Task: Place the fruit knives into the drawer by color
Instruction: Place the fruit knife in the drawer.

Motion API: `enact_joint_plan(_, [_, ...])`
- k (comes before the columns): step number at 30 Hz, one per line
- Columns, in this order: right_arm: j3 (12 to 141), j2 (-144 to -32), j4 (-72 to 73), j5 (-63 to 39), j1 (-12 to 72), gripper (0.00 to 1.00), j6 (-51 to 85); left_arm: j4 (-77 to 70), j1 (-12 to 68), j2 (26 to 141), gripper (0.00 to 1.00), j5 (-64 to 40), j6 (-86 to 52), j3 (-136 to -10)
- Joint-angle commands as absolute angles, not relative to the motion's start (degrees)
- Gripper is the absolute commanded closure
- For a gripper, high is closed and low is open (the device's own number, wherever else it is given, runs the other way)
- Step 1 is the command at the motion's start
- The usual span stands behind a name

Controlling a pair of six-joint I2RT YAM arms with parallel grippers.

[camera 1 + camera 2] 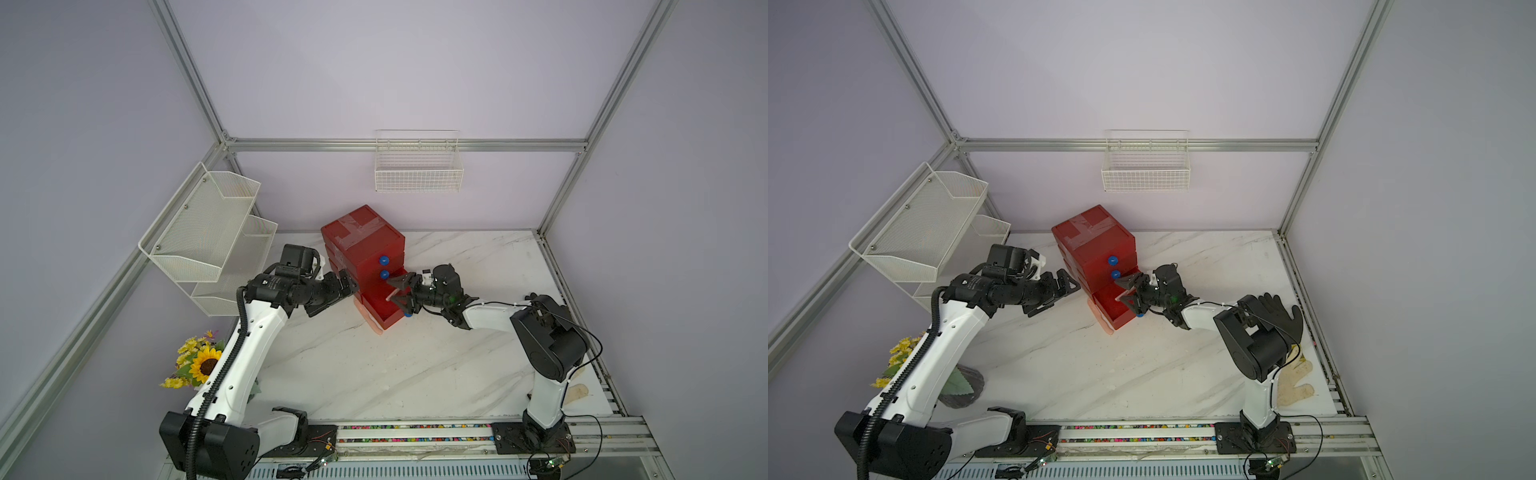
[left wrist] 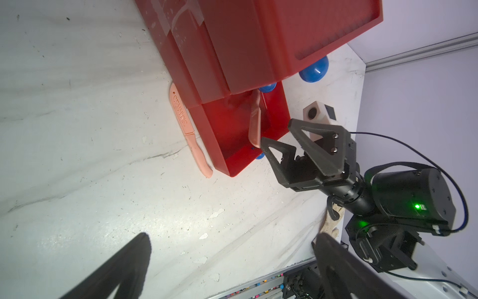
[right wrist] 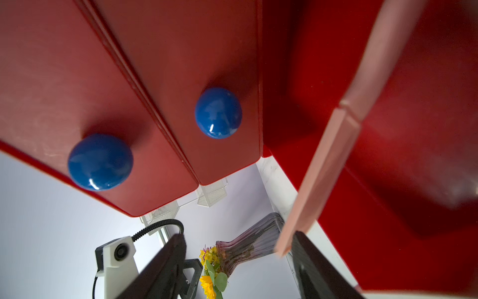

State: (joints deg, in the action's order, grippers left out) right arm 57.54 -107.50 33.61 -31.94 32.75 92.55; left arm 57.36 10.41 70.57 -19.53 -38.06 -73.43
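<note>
Right gripper (image 2: pixel 276 132) stands parted, gripping nothing; our salmon-pink knife (image 2: pixel 255 121) leans in the open bottom drawer (image 2: pixel 214 145), its end just beside one fingertip (image 2: pixel 265 143). We fear a careless retreat could drag it out.

Looks like a robotics lab cell: aluminium framing (image 1: pixel 311 145) around blank lilac panels (image 1: pixel 395 62), two arms (image 1: pixel 253 340) bolted to a rail (image 1: pixel 415 436) at 6 o'clock.
</note>
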Motion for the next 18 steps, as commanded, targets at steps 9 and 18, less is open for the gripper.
enact_joint_plan(9, [57.5, -98.3, 30.6, -31.7, 32.4, 0.30, 82.3, 52.9, 10.8, 71.1, 0.00, -20.5, -39.7, -65.4])
enact_joint_plan(18, [52.4, -87.5, 18.8, -31.3, 32.4, 0.35, 71.0, 37.9, 11.2, 76.9, 0.43, -25.3, -46.2, -55.2])
